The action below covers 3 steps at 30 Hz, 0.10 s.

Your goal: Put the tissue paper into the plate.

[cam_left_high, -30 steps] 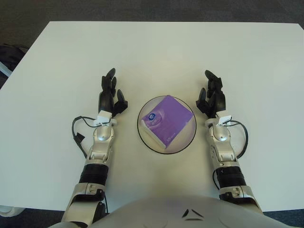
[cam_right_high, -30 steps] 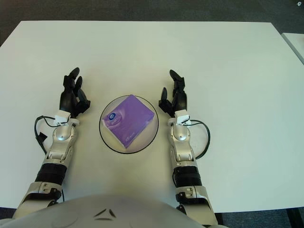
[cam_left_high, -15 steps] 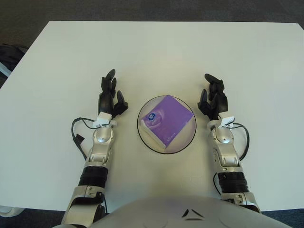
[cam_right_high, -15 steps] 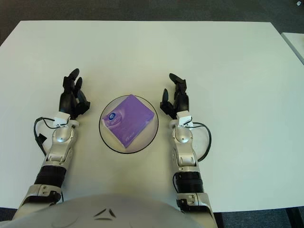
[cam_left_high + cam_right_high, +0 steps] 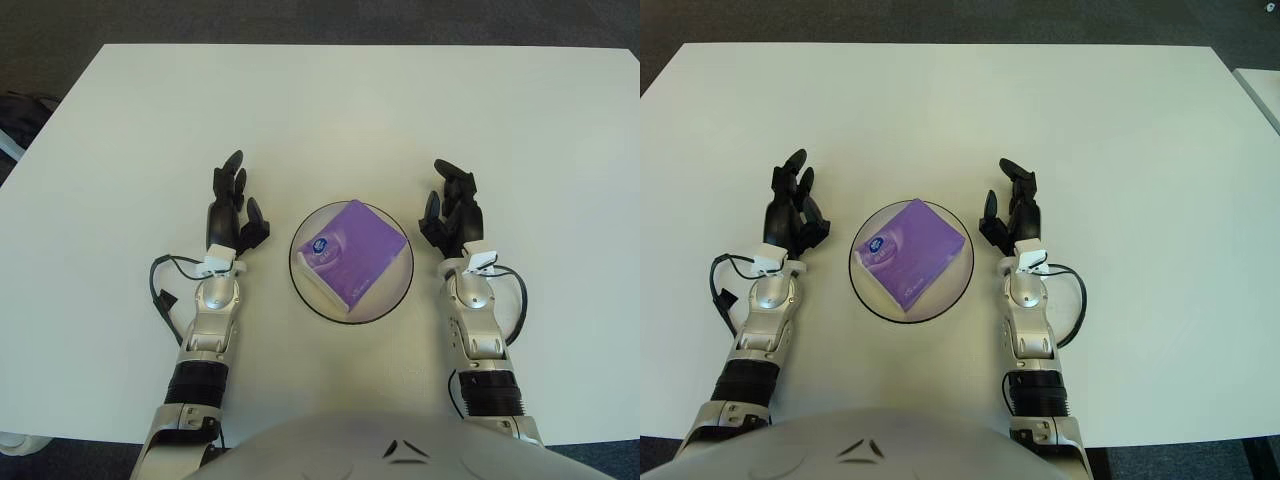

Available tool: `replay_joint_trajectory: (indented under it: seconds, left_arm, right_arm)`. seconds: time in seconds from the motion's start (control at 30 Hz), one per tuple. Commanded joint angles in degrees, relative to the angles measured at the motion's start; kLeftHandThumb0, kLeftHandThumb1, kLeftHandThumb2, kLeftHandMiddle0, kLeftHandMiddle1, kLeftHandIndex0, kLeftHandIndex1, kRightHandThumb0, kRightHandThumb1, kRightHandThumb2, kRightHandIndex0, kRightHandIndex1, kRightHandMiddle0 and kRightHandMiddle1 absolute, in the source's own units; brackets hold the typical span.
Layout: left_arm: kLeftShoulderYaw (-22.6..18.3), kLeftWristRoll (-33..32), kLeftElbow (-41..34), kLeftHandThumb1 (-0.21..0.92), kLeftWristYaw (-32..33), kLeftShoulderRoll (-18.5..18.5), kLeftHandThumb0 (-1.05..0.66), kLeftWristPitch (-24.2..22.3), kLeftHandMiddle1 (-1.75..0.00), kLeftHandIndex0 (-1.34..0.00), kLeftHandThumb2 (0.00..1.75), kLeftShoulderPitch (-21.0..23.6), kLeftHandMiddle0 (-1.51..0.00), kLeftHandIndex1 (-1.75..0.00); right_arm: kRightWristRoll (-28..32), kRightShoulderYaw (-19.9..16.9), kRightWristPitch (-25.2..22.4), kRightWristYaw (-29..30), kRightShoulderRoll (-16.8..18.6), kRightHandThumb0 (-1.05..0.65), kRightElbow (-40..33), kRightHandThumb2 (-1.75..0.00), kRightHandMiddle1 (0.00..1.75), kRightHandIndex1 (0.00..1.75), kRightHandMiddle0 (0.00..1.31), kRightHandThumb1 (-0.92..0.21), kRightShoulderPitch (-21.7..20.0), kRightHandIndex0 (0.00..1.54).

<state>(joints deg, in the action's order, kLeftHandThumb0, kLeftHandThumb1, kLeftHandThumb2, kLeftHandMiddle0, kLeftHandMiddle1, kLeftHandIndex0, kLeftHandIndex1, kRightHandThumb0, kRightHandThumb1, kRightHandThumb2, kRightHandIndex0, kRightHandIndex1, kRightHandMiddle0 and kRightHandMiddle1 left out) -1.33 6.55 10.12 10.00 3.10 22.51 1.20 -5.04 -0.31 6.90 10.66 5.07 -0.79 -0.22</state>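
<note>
You are looking at the purple tissue paper (image 5: 352,252) pack sitting inside the plate (image 5: 304,295), tilted across it with corners nearing the rim, so the placement looks done. Your left hand (image 5: 229,213) and right hand (image 5: 453,213) are flanking the plate on the white bench (image 5: 330,110), each just beside the rim and touching nothing, fingers (image 5: 229,172) loosely extended and gripping nothing, likely to leave the pack undisturbed.
</note>
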Motion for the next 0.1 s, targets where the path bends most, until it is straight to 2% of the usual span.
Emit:
replay_joint_trajectory:
  seconds: [0.0, 0.07]
  left_arm:
    - [0.7, 0.8, 3.7, 0.92, 0.2, -1.2, -0.80, -1.4, -0.02, 0.00, 0.99, -5.6, -0.37, -0.62]
    - [0.7, 0.8, 3.6, 0.92, 0.2, -1.2, -0.79, -1.2, -0.02, 0.00, 0.99, -5.7, -0.37, -0.63]
  right_arm:
    - [0.8, -0.4, -2.6, -0.2, 0.3, -0.59, 1.5, -0.79, 0.79, 0.04, 0.00, -0.92, 3.1, 0.42]
    - [0.8, -0.4, -2.6, -0.3, 0.3, -0.60, 1.4, -0.80, 0.79, 0.04, 0.00, -0.92, 3.1, 0.42]
